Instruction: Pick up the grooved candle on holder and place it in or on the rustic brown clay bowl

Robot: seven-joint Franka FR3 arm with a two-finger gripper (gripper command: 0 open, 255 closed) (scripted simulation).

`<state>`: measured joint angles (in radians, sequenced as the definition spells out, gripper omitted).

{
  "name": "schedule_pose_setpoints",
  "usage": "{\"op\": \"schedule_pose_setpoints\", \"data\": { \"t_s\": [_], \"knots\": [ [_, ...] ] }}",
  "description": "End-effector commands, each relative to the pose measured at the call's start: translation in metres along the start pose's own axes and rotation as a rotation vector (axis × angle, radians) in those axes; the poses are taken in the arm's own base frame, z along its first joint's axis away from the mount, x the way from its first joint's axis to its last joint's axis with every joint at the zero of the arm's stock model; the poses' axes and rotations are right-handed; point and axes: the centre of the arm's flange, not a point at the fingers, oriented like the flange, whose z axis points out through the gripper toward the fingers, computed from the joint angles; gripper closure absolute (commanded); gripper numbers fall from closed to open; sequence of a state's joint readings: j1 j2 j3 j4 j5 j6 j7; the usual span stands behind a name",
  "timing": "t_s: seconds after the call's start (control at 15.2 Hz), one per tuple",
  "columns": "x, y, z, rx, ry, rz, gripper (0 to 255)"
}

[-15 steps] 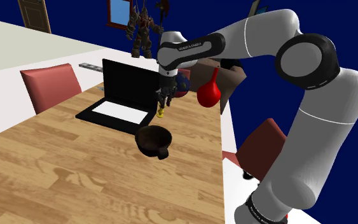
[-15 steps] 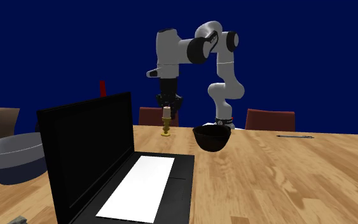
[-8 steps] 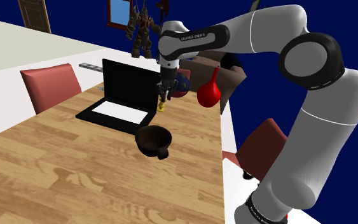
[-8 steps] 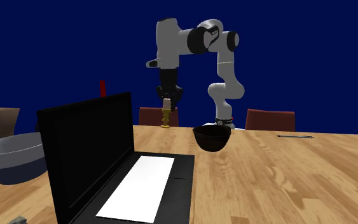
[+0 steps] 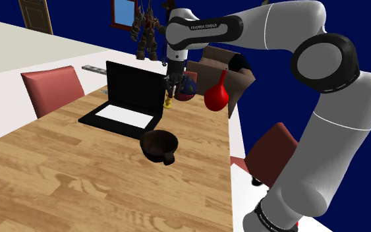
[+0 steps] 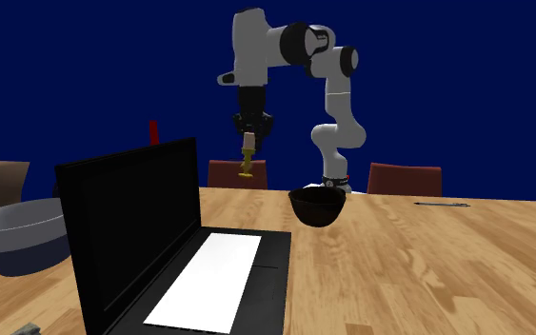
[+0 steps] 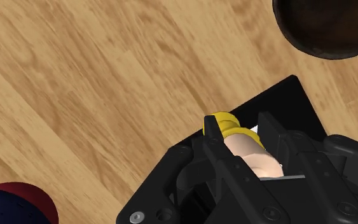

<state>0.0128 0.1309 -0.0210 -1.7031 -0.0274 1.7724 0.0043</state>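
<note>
Open black laptop point(image 6: 161, 247) at second exterior view's left. Black two-finger gripper point(image 6: 248, 138) clamped on pale cream candle on yellow holder point(image 6: 247, 164), hanging high over wooden table point(image 6: 427, 266), probably to clear the rim of dark brown round bowl point(image 6: 316, 206), just rightward.

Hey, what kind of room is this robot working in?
Likely a dining room in a house: a long wooden table with red padded chairs drawn up to it, an open laptop and a dark bowl on top, and a wooden door behind.
</note>
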Motion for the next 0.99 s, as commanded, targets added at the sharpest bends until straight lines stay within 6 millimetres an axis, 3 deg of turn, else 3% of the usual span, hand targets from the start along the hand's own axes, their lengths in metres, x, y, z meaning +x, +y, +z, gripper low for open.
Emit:
{"op": "schedule_pose_setpoints", "data": {
  "t_s": [0.0,0.13,0.92],
  "knots": [
    [-0.001,0.000,-0.012,0.000,0.000,0.000,255],
    [-0.002,0.000,-0.021,0.000,0.000,0.000,255],
    [-0.108,-0.116,-0.037,0.000,0.000,0.000,255]
  ]
}}
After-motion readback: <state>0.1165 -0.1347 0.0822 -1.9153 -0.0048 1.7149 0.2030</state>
